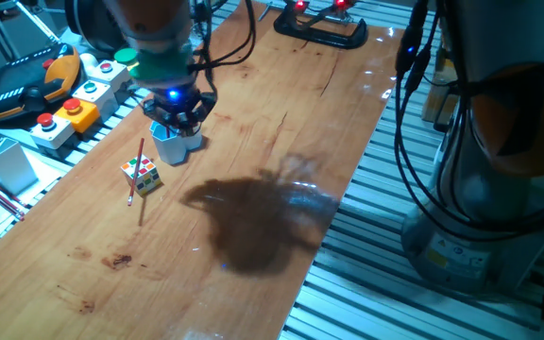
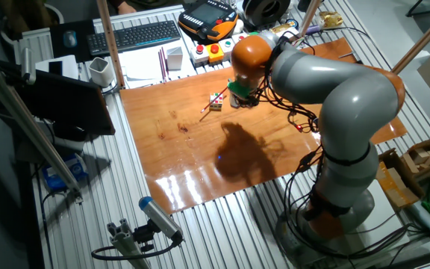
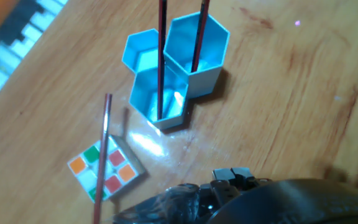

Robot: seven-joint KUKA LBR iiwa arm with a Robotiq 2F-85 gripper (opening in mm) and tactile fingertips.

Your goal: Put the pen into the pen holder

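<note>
Remotely, I watch the arm hang its gripper over the wooden table; the fingers are closed. The glossy blue hexagonal holder carries the thin red pen upright. A spare pen leans on the cube at seven o'clock. Snagging a shaft while lifting could topple the light plastic.

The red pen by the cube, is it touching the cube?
Touching. In the hand view the pen lies right across the cube, resting on its top face, with no gap.
</note>
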